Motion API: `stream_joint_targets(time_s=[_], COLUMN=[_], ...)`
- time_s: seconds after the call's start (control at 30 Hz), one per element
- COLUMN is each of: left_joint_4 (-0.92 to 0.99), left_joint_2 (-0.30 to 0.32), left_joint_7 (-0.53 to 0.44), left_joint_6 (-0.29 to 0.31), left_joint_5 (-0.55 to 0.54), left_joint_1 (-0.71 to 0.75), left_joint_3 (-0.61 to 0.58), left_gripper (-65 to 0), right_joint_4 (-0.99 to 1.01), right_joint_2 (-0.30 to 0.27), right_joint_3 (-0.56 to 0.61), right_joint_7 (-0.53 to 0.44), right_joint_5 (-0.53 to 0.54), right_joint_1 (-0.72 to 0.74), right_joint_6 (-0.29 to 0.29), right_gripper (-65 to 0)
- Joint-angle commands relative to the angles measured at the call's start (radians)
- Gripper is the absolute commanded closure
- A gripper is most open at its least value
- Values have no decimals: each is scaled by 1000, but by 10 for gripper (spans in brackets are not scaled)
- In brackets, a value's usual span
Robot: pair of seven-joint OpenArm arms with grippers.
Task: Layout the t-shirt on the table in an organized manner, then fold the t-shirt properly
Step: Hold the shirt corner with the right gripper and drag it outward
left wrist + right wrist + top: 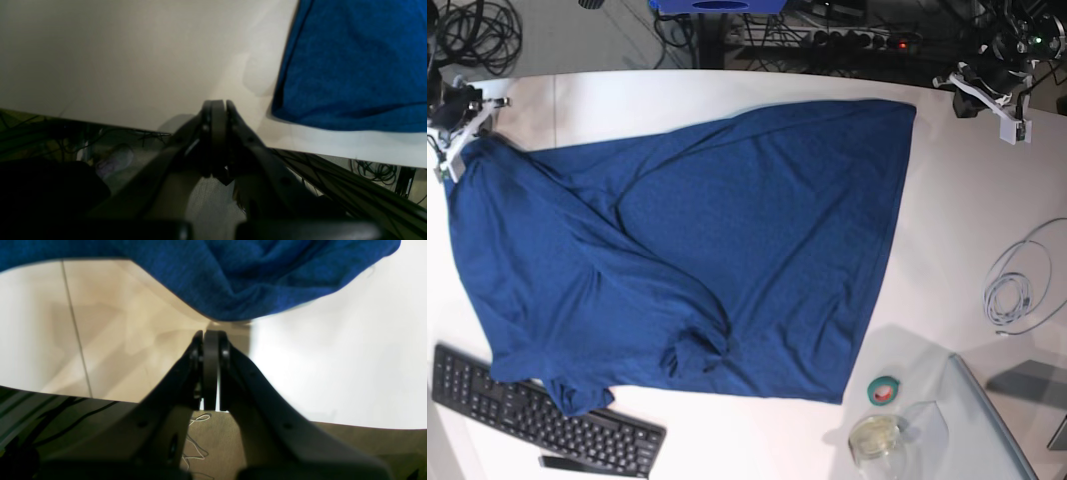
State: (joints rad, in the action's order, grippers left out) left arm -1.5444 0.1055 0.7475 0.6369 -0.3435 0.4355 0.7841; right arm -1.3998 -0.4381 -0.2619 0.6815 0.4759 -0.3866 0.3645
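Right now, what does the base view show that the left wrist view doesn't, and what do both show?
Only the base view: the whole spread t-shirt, with the keyboard, green tape roll, small glass dish and coiled white cable.

Only the left wrist view: the left gripper shut and empty, and cables below the table edge.

Both: the blue shirt and the white table.

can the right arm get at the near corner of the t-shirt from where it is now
Probably yes. The right gripper hangs shut just off the t-shirt edge, with only bare table between them. It would need to open first.
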Motion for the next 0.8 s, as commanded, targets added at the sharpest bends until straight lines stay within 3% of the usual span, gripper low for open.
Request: stream_joint_targets(time_s=[0.0,0.17,0.23,0.33,0.37,0.6,0.77], left_joint_4=[-18,-18,-18,-18,-20,-18,-18], left_joint_2=[13,13,13,13,12,10,10], left_joint_7=[-16,-16,-16,-16,-16,-16,-16], left_joint_6=[7,7,7,7,7,7,7], left_joint_5=[-9,-9,-9,-9,-9,-10,-12], left_joint_1=[4,10,10,7,7,7,10], left_joint_3=[5,7,7,7,5,5,5], left_gripper=[0,0,0,0,0,0,0], right_joint_4=[-11,-23,-25,21,40,66,109], right_joint_2=[-23,25,48,52,52,109,112], right_joint_3=[-20,-201,-284,-331,-330,-336,-331], right_joint_7=[-13,-10,-10,16,33,73,73], right_joint_5=[7,8,8,8,8,8,8], right_joint_1=[2,5,16,71,87,156,189], right_joint_6=[3,1,1,1,3,1,1], right_gripper=[0,-24,-101,-300,-339,-309,-303])
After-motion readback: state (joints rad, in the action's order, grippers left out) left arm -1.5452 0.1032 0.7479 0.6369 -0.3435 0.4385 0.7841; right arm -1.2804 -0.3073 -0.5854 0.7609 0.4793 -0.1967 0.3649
